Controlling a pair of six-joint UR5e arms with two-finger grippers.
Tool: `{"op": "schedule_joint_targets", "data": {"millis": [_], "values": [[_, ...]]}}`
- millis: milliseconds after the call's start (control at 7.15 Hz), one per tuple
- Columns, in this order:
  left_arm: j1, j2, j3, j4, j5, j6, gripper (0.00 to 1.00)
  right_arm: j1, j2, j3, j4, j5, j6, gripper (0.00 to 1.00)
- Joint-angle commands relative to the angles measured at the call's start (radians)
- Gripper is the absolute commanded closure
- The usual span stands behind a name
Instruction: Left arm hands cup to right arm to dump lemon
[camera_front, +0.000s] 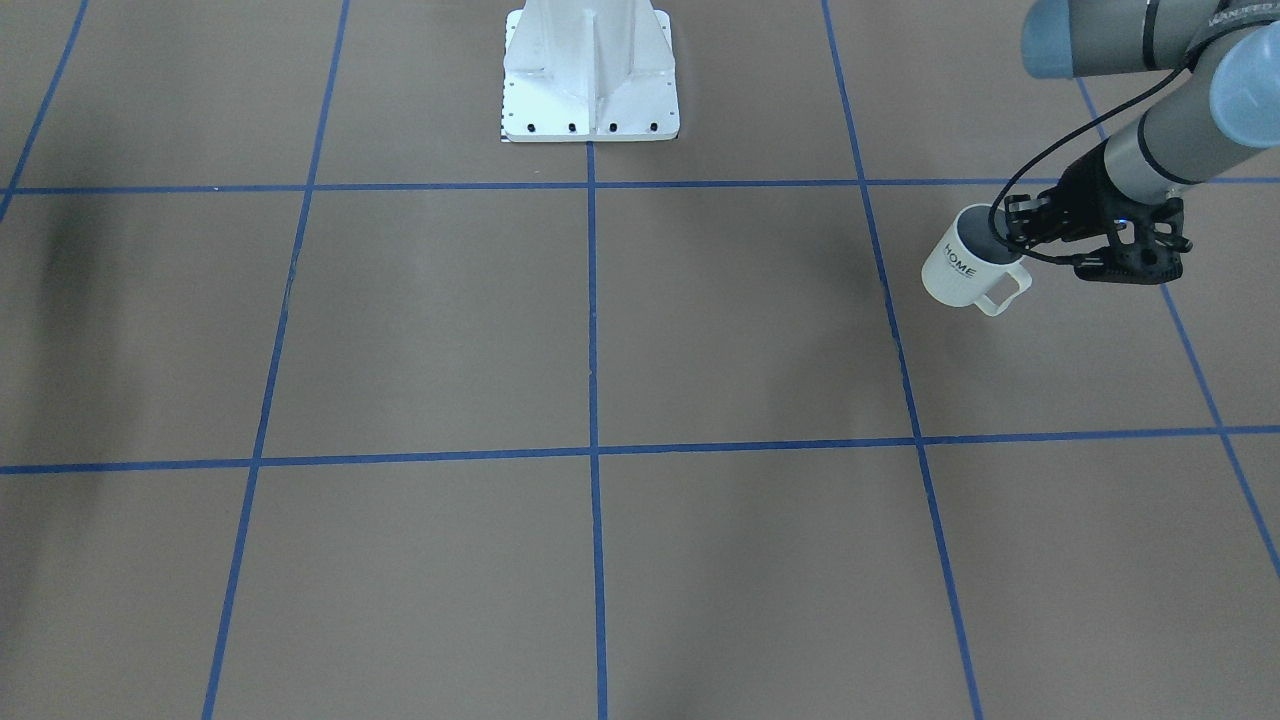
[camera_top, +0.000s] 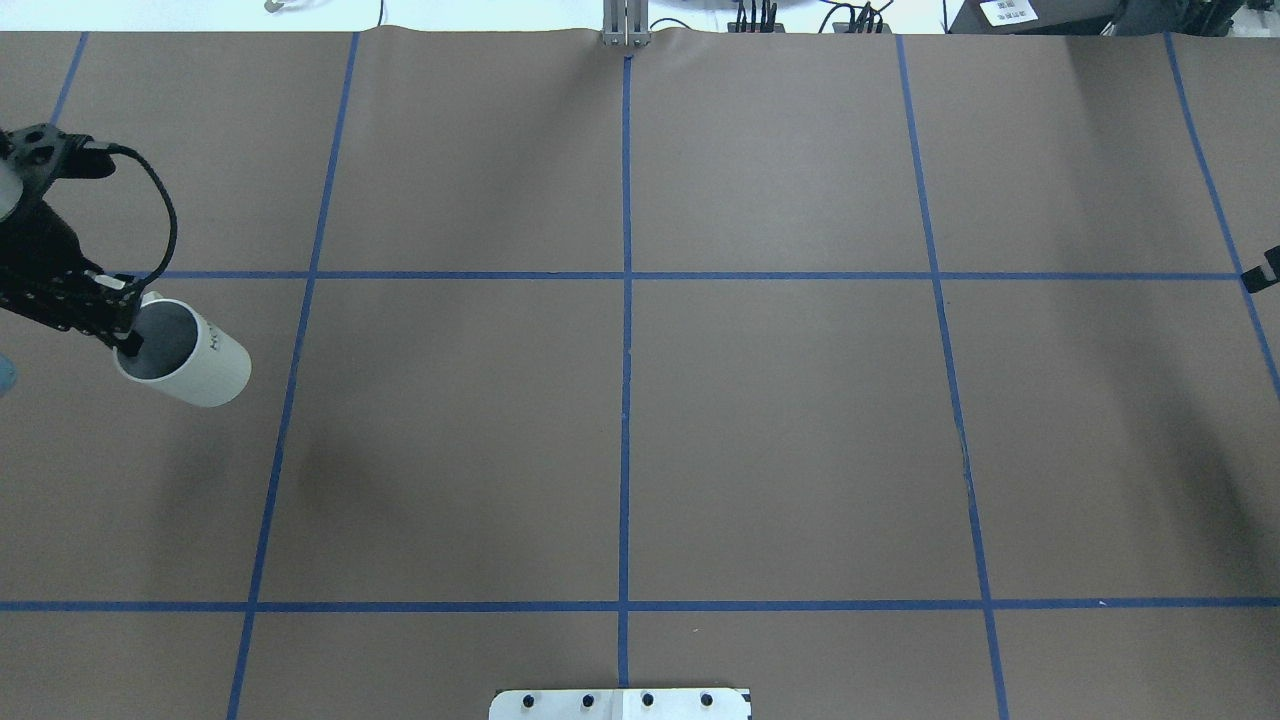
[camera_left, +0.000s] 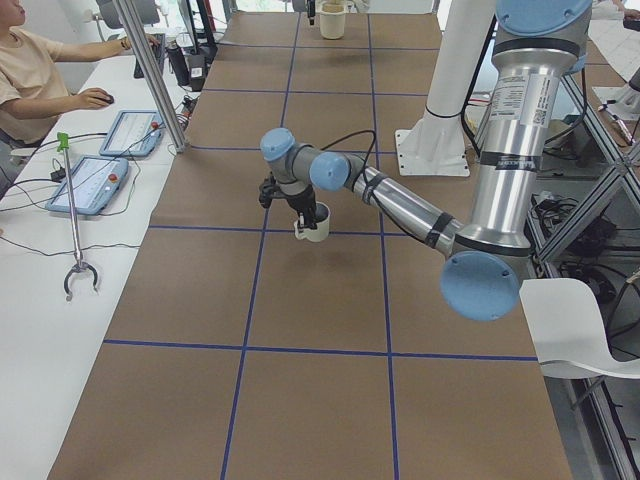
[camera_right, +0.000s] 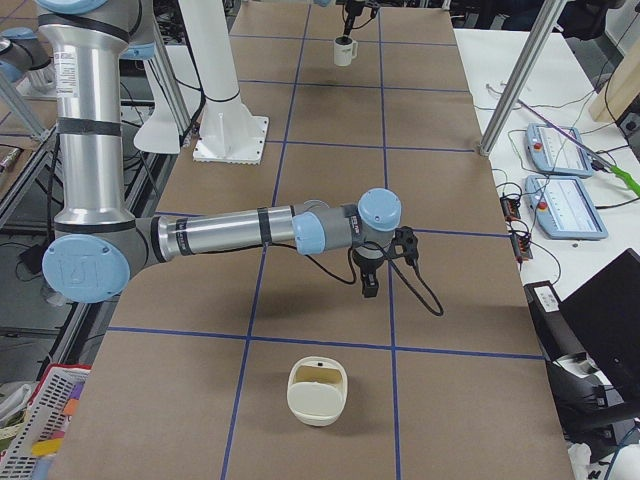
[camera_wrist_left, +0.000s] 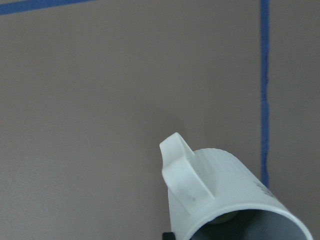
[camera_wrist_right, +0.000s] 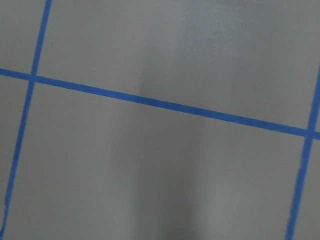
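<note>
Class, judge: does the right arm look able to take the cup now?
Probably not yet: the left gripper holds the cup by its rim, far across the table from the right gripper. No obstacle shows between them, only distance.

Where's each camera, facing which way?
Front-facing: across the table, facing the base; left gripper holds cup.
Overhead: behind the base, looking down; same cup and gripper.
Exterior left: table end, left arm near.
Exterior right: other end, right arm near.
Left wrist: down on the cup.
Right wrist: down on the table; no gripper shows.
</note>
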Motion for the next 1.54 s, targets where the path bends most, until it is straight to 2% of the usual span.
{"op": "schedule_joint_targets", "data": {"millis": [0,140,280,560,700,840,1119,1259,1399], "values": [[0.072,-0.172,-0.012,0.041,0.001,-0.245,1.0,-0.154,0.011,0.003,0.297,-0.096,0.333,0.0],[0.133,-0.257,-0.003,0.041,0.011,-0.387,1.0,-0.255,0.009,0.001,0.464,-0.231,0.499,0.01],[0.191,-0.321,0.02,0.04,0.013,-0.465,1.0,-0.331,0.016,0.003,0.577,-0.329,0.628,0.01],[0.252,-0.543,0.188,0.038,0.073,-0.65,1.0,-0.414,0.066,0.026,0.689,-0.35,0.853,0.01],[0.253,-0.587,0.248,0.035,0.074,-0.657,1.0,-0.469,0.069,0.046,0.772,-0.411,0.858,0.01],[0.258,-0.61,0.287,0.029,0.074,-0.677,1.0,-0.579,0.068,0.084,0.799,-0.538,0.858,0.01],[0.258,-0.672,0.368,0.028,0.073,-0.74,1.0,-0.849,0.081,0.145,0.799,-0.974,0.856,0.02],[0.258,-0.743,0.452,0.028,0.07,-0.795,1.0,-0.933,0.121,0.161,0.799,-1.117,0.856,0.02],[0.258,-0.789,0.51,0.026,0.067,-0.858,1.0,-0.998,0.176,0.159,0.799,-1.219,0.838,0.02]]}}
